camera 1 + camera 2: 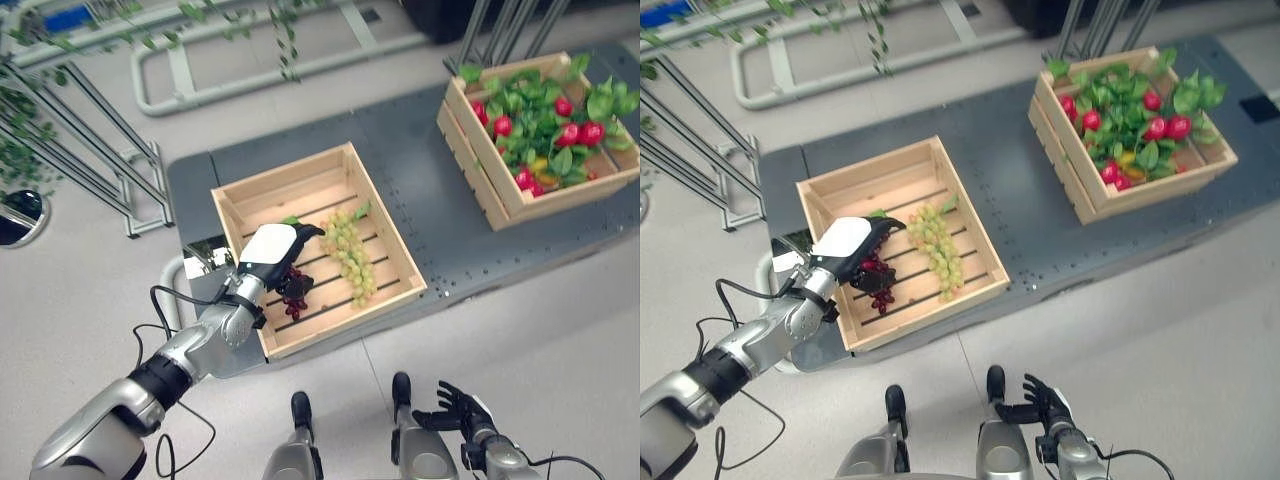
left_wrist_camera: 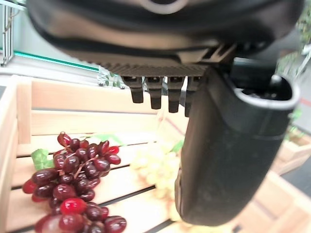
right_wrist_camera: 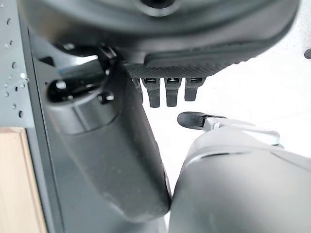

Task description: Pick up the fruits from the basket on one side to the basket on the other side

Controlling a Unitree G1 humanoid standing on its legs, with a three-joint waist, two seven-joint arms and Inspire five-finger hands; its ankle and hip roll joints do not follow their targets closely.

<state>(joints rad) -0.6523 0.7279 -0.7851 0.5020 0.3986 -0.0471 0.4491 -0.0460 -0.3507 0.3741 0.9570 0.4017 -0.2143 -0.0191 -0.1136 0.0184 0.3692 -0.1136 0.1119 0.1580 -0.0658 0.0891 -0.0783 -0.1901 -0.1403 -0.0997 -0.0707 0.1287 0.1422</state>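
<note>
Right robot hand [image 1: 455,408] idling bottom right with fingers loosely spread, left robot hand [image 1: 272,252] relaxed and open just above red grapes [image 1: 294,290] beside green grapes [image 1: 350,252] in center crate [image 1: 400,262], leafy fruit crate [image 1: 480,170] upper right on grey counter [image 1: 420,170]

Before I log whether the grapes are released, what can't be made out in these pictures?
- Red grapes: in the eye views the left robot hand covers their upper part; contact unclear.
- Green grapes: blurred in the left wrist view, partly behind the thumb.
- Far crate: leaves hide its floor and most fruit.
- Right robot hand: low at the eye views' edge; its fingers look relaxed.
</note>
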